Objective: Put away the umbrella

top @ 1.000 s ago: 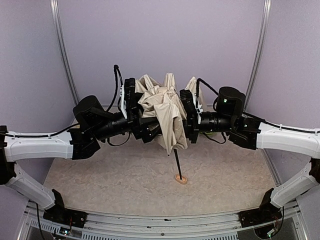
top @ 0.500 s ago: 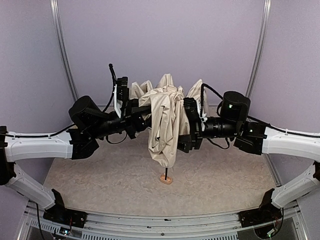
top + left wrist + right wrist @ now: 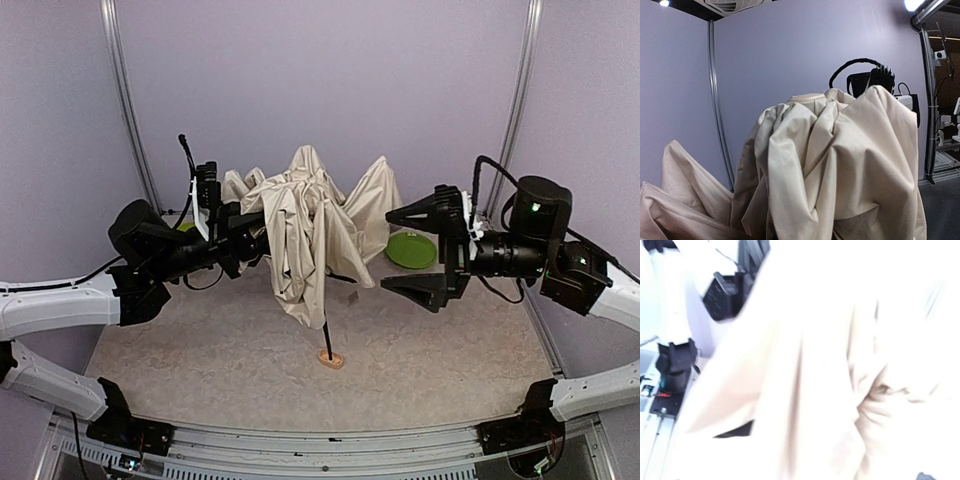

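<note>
As it stands, cream-beige folding fabric umbrella [image 3: 310, 230]: upright, wooden knob [image 3: 331, 359] on beige table [image 3: 200, 350]
Left gripper [image 3: 250, 235]: clamped on its canopy
Right gripper [image 3: 386, 250]: jaws spread wide, apart from it

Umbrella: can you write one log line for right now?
umbrella: bunched up, knob on table | left gripper: shut on umbrella | right gripper: open, apart from umbrella | put away: not yet

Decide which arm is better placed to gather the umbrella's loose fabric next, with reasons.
Right. The right gripper is open and free, facing the umbrella. The left gripper is shut on it, propping it on the handle, so it likely cannot let go.
</note>
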### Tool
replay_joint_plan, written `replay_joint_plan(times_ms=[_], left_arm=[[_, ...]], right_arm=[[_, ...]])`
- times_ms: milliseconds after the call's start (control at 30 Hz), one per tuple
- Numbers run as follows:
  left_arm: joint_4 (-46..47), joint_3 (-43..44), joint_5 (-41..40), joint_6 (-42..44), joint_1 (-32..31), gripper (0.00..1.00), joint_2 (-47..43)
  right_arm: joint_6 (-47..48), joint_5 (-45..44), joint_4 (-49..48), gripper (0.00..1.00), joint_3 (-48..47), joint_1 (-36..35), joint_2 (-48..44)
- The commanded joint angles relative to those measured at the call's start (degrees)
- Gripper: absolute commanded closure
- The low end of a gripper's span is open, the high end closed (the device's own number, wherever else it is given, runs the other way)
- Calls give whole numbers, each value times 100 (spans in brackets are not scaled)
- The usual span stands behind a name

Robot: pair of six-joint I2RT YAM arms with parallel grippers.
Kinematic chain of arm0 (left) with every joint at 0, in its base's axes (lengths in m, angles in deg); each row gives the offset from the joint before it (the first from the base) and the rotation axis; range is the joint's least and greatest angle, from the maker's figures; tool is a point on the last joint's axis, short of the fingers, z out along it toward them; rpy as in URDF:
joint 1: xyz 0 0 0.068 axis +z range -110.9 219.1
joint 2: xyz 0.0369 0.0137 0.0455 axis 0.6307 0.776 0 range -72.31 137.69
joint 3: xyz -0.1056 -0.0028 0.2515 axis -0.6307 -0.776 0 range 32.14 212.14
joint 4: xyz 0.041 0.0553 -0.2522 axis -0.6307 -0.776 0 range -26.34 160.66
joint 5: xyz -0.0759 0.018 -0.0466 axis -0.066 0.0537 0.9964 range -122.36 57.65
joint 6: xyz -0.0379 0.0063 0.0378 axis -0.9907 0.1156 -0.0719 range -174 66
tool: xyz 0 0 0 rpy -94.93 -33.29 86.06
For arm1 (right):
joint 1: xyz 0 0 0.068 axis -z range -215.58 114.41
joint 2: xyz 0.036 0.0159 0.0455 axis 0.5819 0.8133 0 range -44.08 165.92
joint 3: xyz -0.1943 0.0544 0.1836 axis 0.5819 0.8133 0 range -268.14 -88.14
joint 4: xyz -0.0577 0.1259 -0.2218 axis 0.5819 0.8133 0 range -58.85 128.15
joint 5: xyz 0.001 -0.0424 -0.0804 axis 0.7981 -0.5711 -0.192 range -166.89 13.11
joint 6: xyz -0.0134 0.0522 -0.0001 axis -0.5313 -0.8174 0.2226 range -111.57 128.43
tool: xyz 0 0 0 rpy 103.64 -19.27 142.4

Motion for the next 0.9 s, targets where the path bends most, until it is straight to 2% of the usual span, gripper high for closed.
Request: replay_joint_plan(times_ms=[0, 200, 367, 500, 600, 667, 867], left_arm=[[-487, -156, 407, 392, 162, 100, -171], [-704, -6, 690, 429, 213, 100, -159], [-835, 30, 864, 489, 213, 100, -194], [-848, 40, 917, 508, 205, 100, -221], [-910, 90, 933, 541, 204, 100, -189], [-927, 127, 886, 544, 204, 100, -151], [-913, 175, 593, 466, 175, 100, -9]], right_arm=[[294, 278, 877, 0, -10, 136, -719], [307, 41, 853, 0, -548, 880, -653], [470, 1342, 1105, 0, -1497, 1782, 390], [739, 2160, 1238, 0, -1805, 2161, 1155], [592, 3201, 1193, 0, -1845, 2161, 1573], [232, 3886, 824, 0, -1716, 2030, 1745], [-414, 3385, -654, 0, -1155, 951, 1873]])
